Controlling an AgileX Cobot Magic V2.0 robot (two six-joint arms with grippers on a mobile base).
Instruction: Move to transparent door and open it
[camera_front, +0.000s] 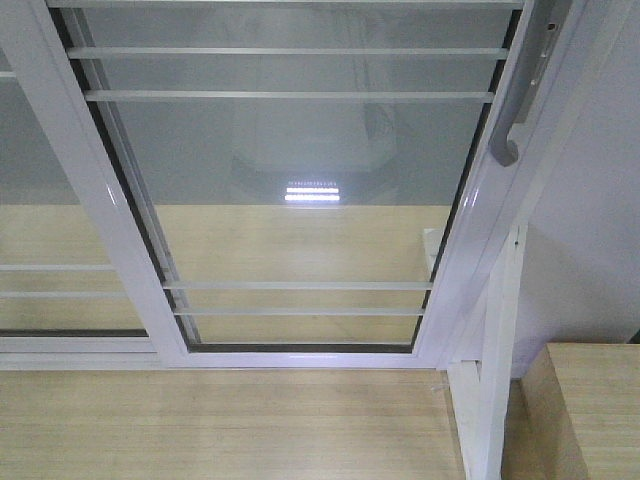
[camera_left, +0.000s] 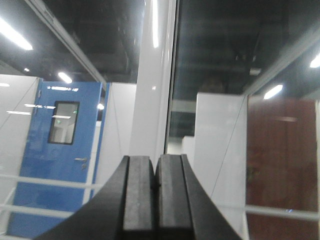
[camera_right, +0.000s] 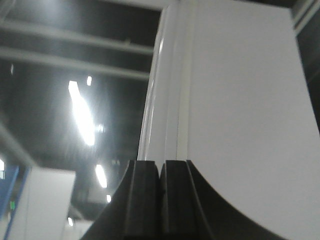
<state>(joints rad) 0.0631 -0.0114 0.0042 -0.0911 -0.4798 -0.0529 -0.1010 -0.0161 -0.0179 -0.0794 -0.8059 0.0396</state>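
Glass door (camera_front: 300, 170) fills your front view, handle (camera_front: 518, 95) upper right. Your left gripper (camera_left: 156, 186) and right gripper (camera_right: 160, 197) both have fingers pressed together, with what's probably its frame (camera_left: 150, 100) just beyond them.

The door (camera_front: 300, 150) is a tall clear-glass panel in a glossy white frame and fills the middle of the front view, leaning with the camera's tilt. Three thin white bars cross the glass near the top and two more lower down. A curved grey handle (camera_front: 522, 85) is fixed high on the right stile. That stile appears to meet the frame on the right, so the door is probably shut.
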